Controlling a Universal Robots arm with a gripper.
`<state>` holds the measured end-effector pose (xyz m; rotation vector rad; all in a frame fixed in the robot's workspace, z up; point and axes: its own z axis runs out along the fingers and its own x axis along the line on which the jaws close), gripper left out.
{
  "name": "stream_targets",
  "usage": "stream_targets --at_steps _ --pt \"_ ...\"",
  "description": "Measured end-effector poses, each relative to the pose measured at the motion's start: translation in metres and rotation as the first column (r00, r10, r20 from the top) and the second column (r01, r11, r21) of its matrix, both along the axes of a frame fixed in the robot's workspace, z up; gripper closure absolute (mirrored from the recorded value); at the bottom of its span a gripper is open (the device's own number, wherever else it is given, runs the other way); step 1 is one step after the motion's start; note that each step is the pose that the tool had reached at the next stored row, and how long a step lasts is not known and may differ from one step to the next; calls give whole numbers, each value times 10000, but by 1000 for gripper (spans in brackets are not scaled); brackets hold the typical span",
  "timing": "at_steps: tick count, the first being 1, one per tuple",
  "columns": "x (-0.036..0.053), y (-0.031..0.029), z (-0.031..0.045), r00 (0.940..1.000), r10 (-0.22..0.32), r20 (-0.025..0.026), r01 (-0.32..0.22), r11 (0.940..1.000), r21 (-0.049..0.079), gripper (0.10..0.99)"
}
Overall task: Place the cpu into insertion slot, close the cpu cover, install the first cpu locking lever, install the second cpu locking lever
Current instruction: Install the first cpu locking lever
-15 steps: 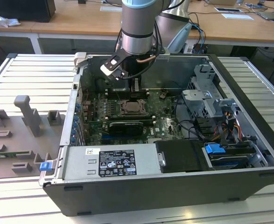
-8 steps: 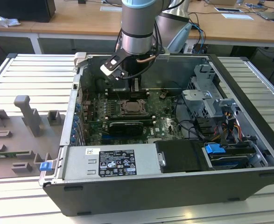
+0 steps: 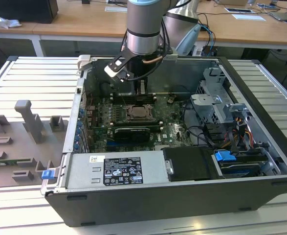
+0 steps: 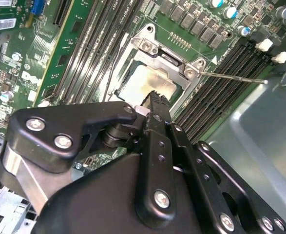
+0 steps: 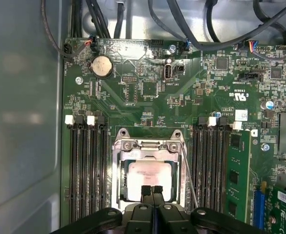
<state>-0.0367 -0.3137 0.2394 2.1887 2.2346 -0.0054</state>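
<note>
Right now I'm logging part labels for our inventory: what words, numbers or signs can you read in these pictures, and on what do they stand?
Large label on the power supply housing: print too small to read.
Small sticker beside it: too small to read.
White sticker on the motherboard: blurred, unreadable.
Silkscreen marks on the board: not legible.
So nothing can be quoted.

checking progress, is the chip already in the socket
Yes, the silver chip sits flat inside the metal-framed socket.
</note>
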Motion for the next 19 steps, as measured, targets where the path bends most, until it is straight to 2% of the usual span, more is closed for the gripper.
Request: stream_targets --at_steps 6,11,17,19 --pt "0 0 82 10000 -1 0 1 10000 1 980" --pt "0 0 185 10000 0 0 0 10000 0 980" --pt "0 0 361 10000 0 -1 0 10000 0 980" --pt "0 0 376 10000 2 0 -2 10000 2 980"
